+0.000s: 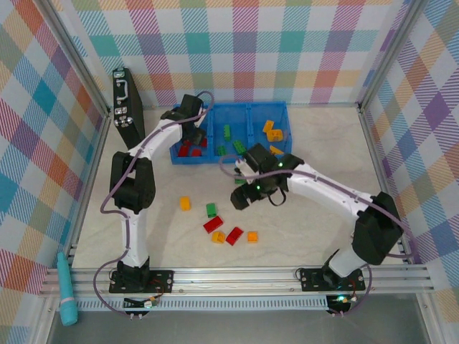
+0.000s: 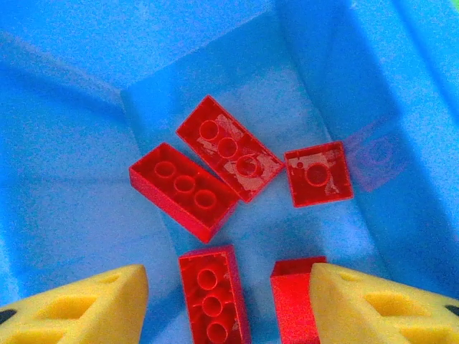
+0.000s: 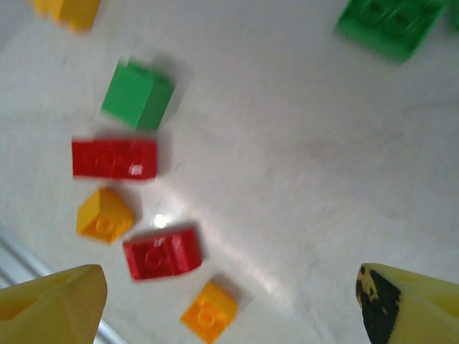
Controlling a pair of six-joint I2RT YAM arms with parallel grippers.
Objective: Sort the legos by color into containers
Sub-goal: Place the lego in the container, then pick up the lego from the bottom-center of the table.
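The containers (image 1: pixel 231 107) are three joined blue bins at the back of the table. Red legos (image 1: pixel 188 150) lie in the left bin, green ones (image 1: pixel 226 132) in the middle, orange ones (image 1: pixel 271 129) in the right. My left gripper (image 1: pixel 192 132) hangs open over the left bin. In the left wrist view its fingers (image 2: pixel 228 287) stand apart above several red bricks; one (image 2: pixel 294 304) leans against the right finger. My right gripper (image 1: pixel 240 197) (image 3: pixel 231 287) is open over loose legos: red (image 3: pixel 161 252), orange (image 3: pixel 209 312), green (image 3: pixel 136 94).
A black case (image 1: pixel 124 100) leans in the back left corner. A teal tool (image 1: pixel 67 290) lies outside the front rail (image 1: pixel 237 276). Plaid walls close the table on three sides. More loose bricks (image 1: pixel 185 203) (image 1: pixel 252 236) lie mid-table.
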